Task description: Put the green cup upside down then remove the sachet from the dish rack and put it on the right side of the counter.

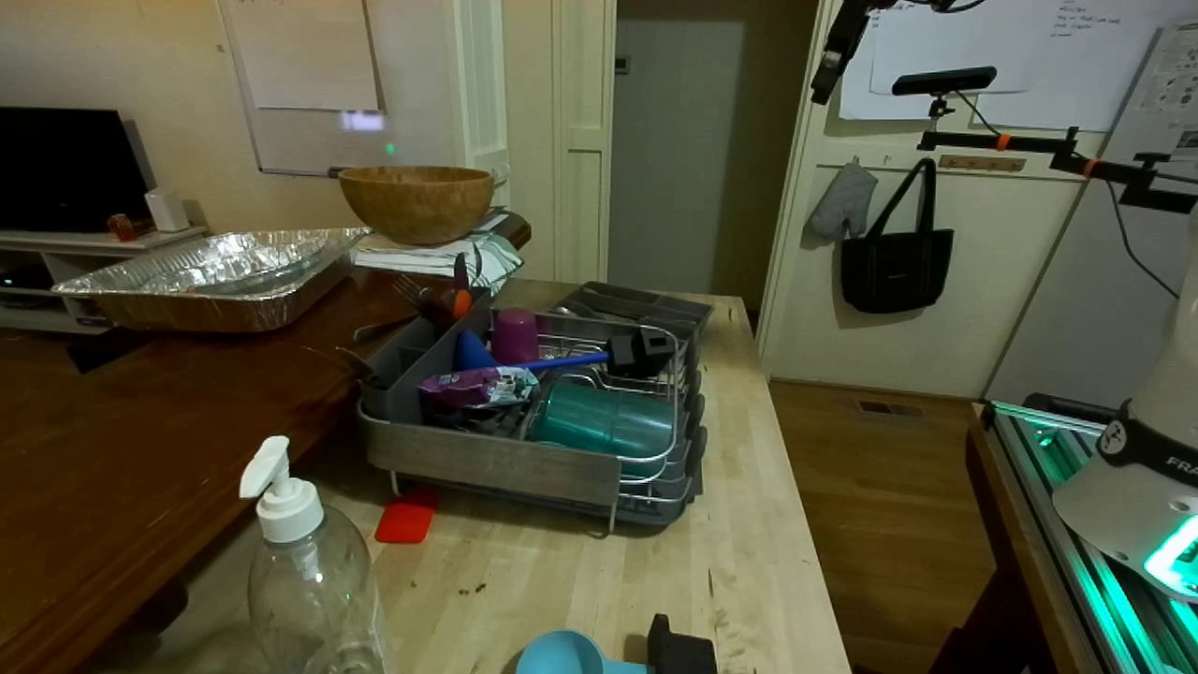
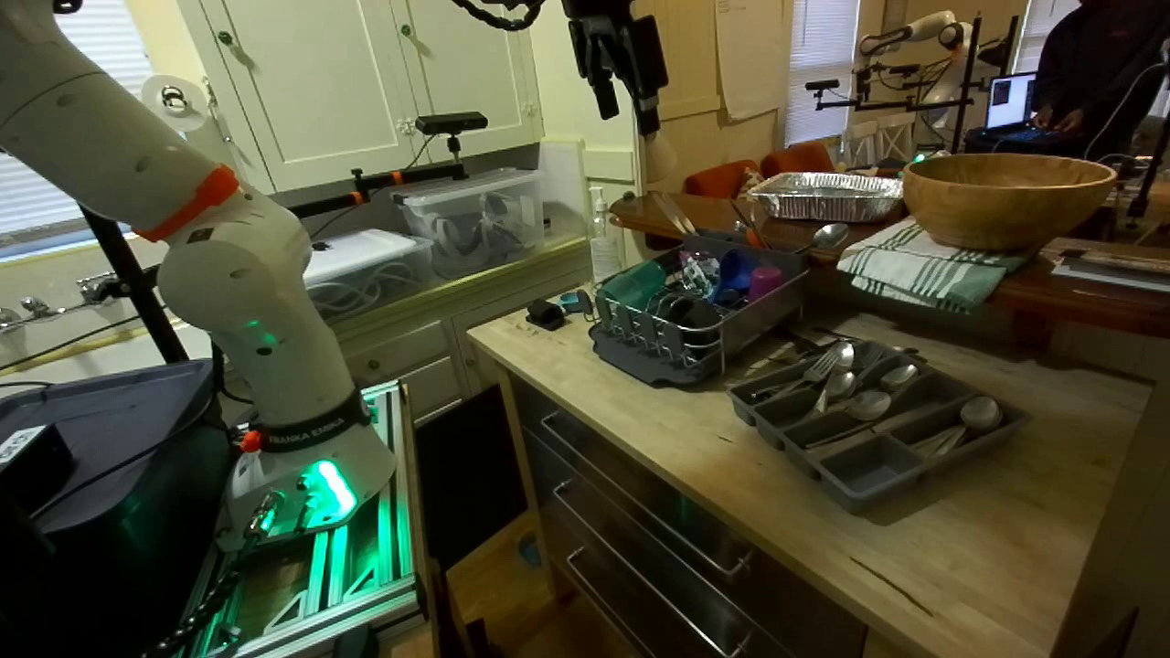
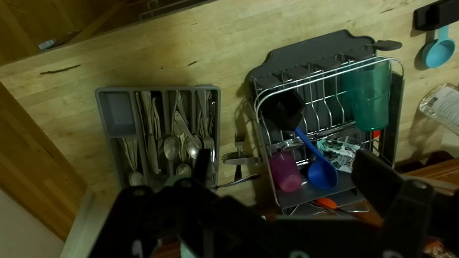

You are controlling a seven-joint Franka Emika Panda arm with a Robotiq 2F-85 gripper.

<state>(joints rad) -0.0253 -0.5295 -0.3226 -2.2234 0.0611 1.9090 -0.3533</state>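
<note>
Well below the jaws, which stand wide apart and hold nothing, both things to be handled lie in the dish rack point(image 1: 496, 461). Going left to right in the wrist view, the sachet point(image 3: 339, 154) comes first, seen just beside the tip of the jaw at the right of that view. It looks crinkled and soft, so I expect it to be light and apt to fold or slip; a pinch on a raised edge should serve better than a squeeze on its flat face. Next, ahead of that same jaw, the green cup point(image 3: 371, 96) lies tipped over at the end of the rack, not upside down. It is probably light, thin-walled plastic that gives a little and turns slick when wet; I would take it across its wall toward the narrower end, leaving what seems the mouth free for turning. The wires close by it could snag a jaw.

Ahead of the jaw at the left, a grey cutlery tray point(image 3: 116, 111) sits on the tabletop point(image 3: 143, 46), holding metal cutlery point(image 3: 171, 147). Farther right, between the jaws and ahead of them, the rack carries a purple cup point(image 3: 285, 175), then a blue ladle point(image 3: 322, 175) whose handle meets a black blocky piece point(image 3: 283, 107), and an orange item point(image 3: 326, 203) along the edge nearest the jaws.
</note>
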